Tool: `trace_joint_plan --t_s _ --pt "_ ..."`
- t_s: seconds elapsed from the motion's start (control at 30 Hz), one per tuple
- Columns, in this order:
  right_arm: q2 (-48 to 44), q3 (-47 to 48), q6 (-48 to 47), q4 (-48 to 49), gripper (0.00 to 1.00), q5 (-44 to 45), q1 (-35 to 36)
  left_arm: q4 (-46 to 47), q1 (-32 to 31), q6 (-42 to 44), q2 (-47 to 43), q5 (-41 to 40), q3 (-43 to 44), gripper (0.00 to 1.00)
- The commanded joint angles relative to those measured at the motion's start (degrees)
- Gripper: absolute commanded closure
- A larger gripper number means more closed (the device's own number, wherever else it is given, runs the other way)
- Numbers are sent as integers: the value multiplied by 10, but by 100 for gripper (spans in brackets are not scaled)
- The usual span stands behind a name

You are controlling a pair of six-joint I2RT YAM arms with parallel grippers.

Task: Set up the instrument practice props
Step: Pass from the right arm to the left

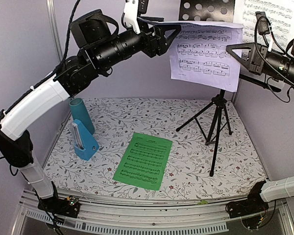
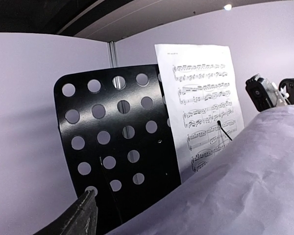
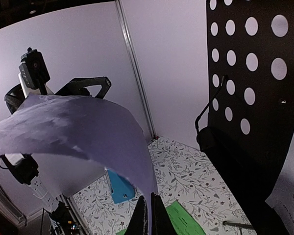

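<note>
Pinching pale page (image 1: 206, 51) by its 3 o'clock edge with right claw (image 1: 229, 48), fingers pressed together, in the air before stand (image 1: 217, 115). Spread apart at left claw (image 1: 169, 38), at that page's 9 o'clock edge. On table (image 1: 186, 122): green page (image 1: 143, 160) at 6 o'clock, metronome (image 1: 84, 139) at 9 o'clock. On the stand at 1 o'clock, white page (image 1: 274, 19).

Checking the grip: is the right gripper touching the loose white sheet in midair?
Touching. Right wrist view: the white sheet runs down into the shut right gripper.
</note>
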Motion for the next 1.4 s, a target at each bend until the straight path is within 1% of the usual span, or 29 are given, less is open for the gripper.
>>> trace_joint_plan --t_s 0.0,0.1,0.17,0.27,0.37,0.4,0.43,0.47,0.53,0.57,0.6,0.67,0.7,0.73,0.77,0.83,0.97,1.13,1.23,1.37 --pt "-16 -27 18 -10 100 -77 -3 -61 7 10 -2 48 3 30" --pt "-30 -64 30 -10 100 -97 -4 -91 19 1 -10 109 -5 34" --pt "-41 -89 39 -5 100 -106 -4 -104 33 -12 -19 160 -21 39" --pt "-56 -121 48 7 100 -118 -4 -103 59 -41 -35 222 -55 55" --pt "-73 -149 54 26 100 -129 -3 -86 73 -64 -53 252 -88 75" --pt "-78 -158 55 33 100 -134 -3 -79 76 -71 -58 260 -96 82" --pt "-82 -163 55 40 100 -135 -4 -71 79 -78 -63 265 -105 93" --pt "-85 -168 52 43 100 -136 -3 -63 83 -82 -67 271 -112 99" --pt "-90 -175 42 44 98 -136 -4 -54 90 -91 -71 290 -119 100" --pt "-92 -178 36 44 93 -134 -4 -51 94 -97 -71 307 -119 100" --pt "-94 -181 24 44 81 -131 -4 -49 99 -102 -70 327 -118 100" --pt "-99 -185 2 49 53 -120 -3 -55 109 -112 -65 361 -107 100" --pt "-100 -184 -17 50 42 -115 -4 -65 114 -114 -60 380 -98 100" --pt "-100 -180 -28 49 27 -114 -3 -81 117 -113 -54 397 -85 100" --pt "-98 -174 -41 48 19 -116 -3 -101 118 -108 -47 402 -70 100" --pt "-93 -163 -60 47 10 -126 -3 -144 118 -97 -35 417 -46 100" --pt "-71 -132 -80 35 7 -149 -4 -179 119 -88 -20 433 -24 100" --pt "-61 -102 -105 25 7 -127 -4 -228 119 -67 1 456 5 100" --pt "-58 -89 -130 19 8 -139 -3 -260 119 -55 14 465 20 100" --pt "-46 -76 -143 7 10 -164 -4 -271 119 -49 20 478 24 100"
